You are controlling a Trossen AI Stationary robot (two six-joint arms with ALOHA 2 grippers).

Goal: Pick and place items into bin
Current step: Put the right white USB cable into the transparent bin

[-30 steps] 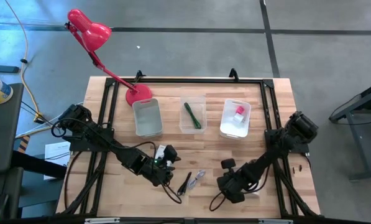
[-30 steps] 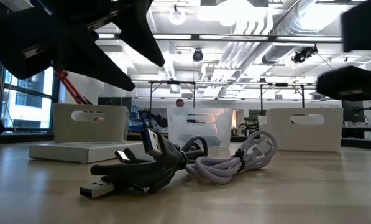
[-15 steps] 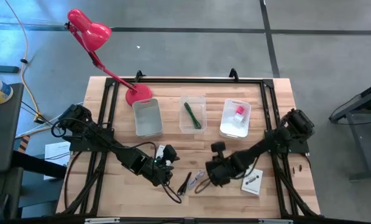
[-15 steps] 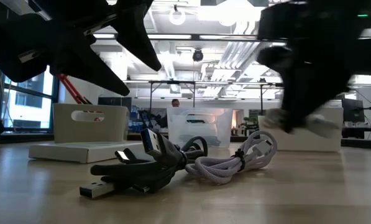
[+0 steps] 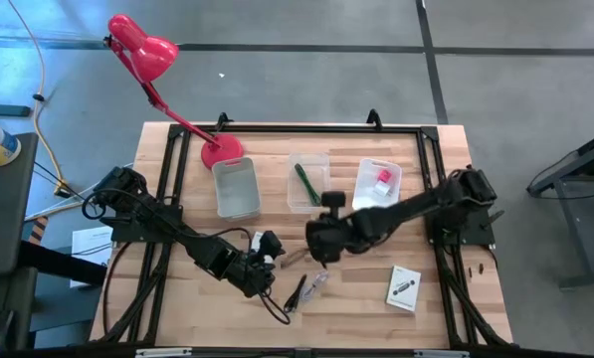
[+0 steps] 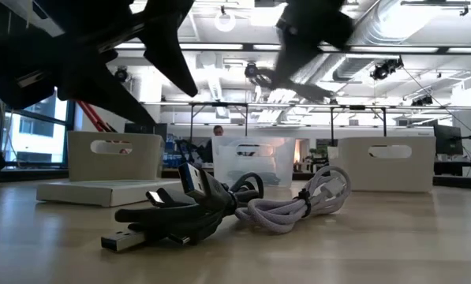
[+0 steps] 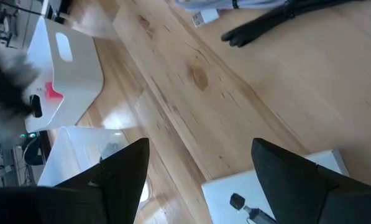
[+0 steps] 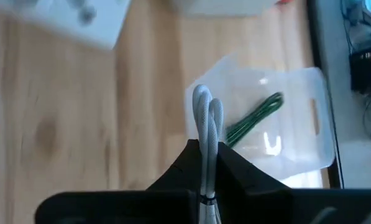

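Observation:
My right gripper hangs above the table's middle, shut on a pale cable bundle; just beyond it stands the clear middle bin with a green cable bundle inside. My left gripper stands open at the near left, above a white card with dark print, touching nothing. A black cable and a grey cable lie coiled side by side on the wood. A second white card lies flat at the near right. My right gripper pinches the pale cable bundle between its two fingers, which slant down from the table's right. The bundle's folded loop end sticks out past the fingertips. The rest trails off beside the gripper, lifted clear of the table.
A grey bin stands left of the clear one, and a white bin with a pink cube to its right. The red desk lamp rises from its base at the far left. Black frame rails run along the table's edges.
My right gripper has swung from the table's near right toward the left and far side, rising and turning, with the pale cable bundle in its shut fingers. Its leaving has uncovered the white card at the near right. The coiled cables have not moved.

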